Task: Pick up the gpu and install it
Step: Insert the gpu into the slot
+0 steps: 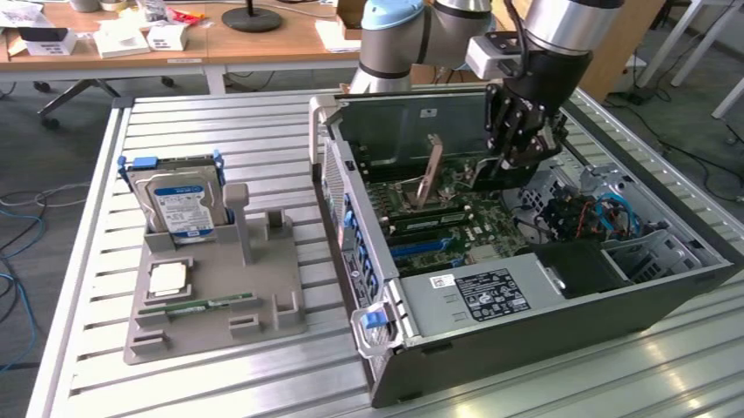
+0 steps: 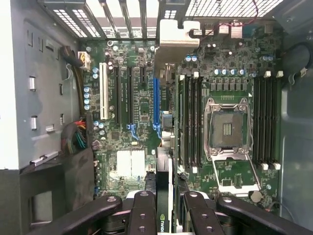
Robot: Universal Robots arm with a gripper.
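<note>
Since claw (image 2: 167, 196) is clenched on graphics card (image 2: 176, 44), one finger each side, pick-up looks done and install step is in hand. Card hangs edge-on inside open computer case (image 1: 524, 340), over green board (image 2: 132, 112), silver bracket end toward slotted rear wall (image 2: 122, 14). Its lower edge hangs clear above board, roughly in line with blue slot (image 2: 156, 105), seemingly not yet seated. Judgement: seating calls for edge square over slot, bracket meeting rear opening, straight push. Farther off, by desk (image 1: 233, 122) edge on exterior view's left: grey holder (image 1: 209, 322), hard drive (image 1: 180, 205) upright.
</note>
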